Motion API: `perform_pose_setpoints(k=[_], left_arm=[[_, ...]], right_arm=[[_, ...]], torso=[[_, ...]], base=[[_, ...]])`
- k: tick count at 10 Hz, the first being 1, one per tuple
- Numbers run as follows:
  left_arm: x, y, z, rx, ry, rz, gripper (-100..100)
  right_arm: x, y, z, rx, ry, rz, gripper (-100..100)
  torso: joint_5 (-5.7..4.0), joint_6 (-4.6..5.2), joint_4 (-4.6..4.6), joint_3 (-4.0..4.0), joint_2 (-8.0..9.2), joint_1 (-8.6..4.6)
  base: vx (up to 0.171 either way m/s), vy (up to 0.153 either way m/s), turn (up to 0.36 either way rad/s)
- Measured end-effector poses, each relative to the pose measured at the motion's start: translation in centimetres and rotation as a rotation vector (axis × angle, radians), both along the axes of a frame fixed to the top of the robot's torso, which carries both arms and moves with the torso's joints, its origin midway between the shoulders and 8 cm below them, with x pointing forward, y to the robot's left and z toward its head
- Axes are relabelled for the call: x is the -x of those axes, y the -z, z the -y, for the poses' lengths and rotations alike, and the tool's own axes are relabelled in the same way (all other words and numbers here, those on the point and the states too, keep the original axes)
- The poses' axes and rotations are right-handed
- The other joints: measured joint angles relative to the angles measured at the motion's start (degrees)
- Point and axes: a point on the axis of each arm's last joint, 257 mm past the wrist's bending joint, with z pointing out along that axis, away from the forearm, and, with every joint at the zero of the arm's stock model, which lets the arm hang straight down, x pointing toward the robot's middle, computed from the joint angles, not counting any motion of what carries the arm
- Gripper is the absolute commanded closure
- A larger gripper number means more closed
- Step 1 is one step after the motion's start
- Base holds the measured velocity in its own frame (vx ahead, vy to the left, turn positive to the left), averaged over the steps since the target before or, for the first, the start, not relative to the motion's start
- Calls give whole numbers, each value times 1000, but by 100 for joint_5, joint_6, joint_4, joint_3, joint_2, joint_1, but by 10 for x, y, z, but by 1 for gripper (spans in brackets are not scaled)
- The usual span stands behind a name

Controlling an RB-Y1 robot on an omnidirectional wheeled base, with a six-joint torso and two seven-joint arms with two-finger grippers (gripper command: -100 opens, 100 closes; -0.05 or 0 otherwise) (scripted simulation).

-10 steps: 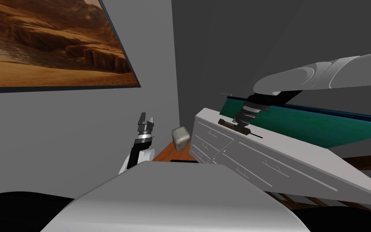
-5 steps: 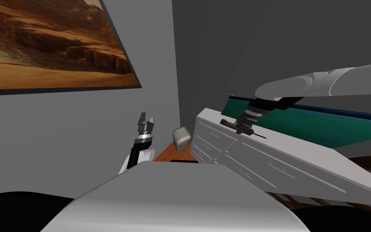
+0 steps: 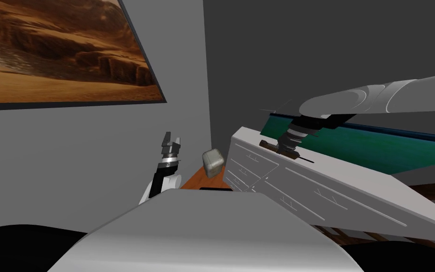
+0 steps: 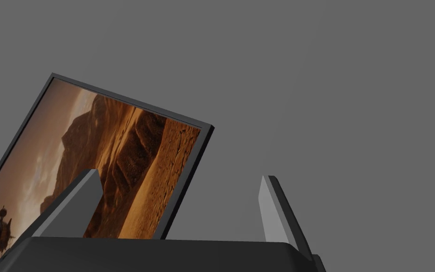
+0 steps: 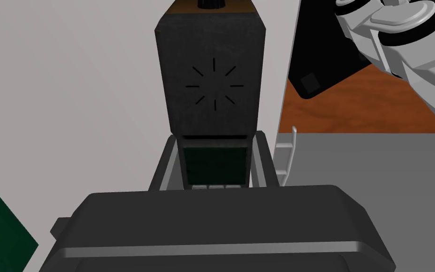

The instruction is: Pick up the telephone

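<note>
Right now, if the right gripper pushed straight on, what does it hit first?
The telephone. The right gripper has its fingers pressed on the telephone's sides, so it lies dead ahead. Past it is probably the white dresser top it lies on, though depth is unclear.

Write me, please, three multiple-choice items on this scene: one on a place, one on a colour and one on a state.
1. Where is the telephone? A on the floor; B at the top of the white dresser; C on a chair.
2. What colour is most of the telephone's body? A white; B red; C black.
3. How is the right pincer? A shut on the telephone; B open, away from it; C shut on nothing.
Key: 1 B, the head view shows it at the dresser's top, under the right arm. 2 C, the right wrist view shows a black casing. 3 A, its fingers press the telephone's sides.
</note>
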Motion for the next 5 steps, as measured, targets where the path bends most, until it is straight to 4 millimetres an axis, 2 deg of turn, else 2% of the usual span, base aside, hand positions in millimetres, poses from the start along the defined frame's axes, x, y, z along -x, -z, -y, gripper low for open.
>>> perform_pose_setpoints(k=[1,2,3,4,5], left_arm=[[0,0,0,0,0,0,0],[0,0,0,0,0,0,0],[0,0,0,0,0,0,0],[0,0,0,0,0,0,0],[0,0,0,0,0,0,0]], right_arm=[[0,0,0,0,0,0,0],[0,0,0,0,0,0,100],[-3,-6,-8,0,-2,1,100],[-7,-13,-18,-1,0,2,100],[-8,-14,-20,-2,1,2,0]], torso=[[0,1,0,0,1,0],[0,1,0,1,1,0],[2,-4,3,5,8,-14],[-3,-2,5,9,14,-31],[-7,3,4,7,11,-23]], base=[[0,0,0],[-28,-69,14],[-44,-121,41],[-17,-54,25],[-2,-7,-2]])
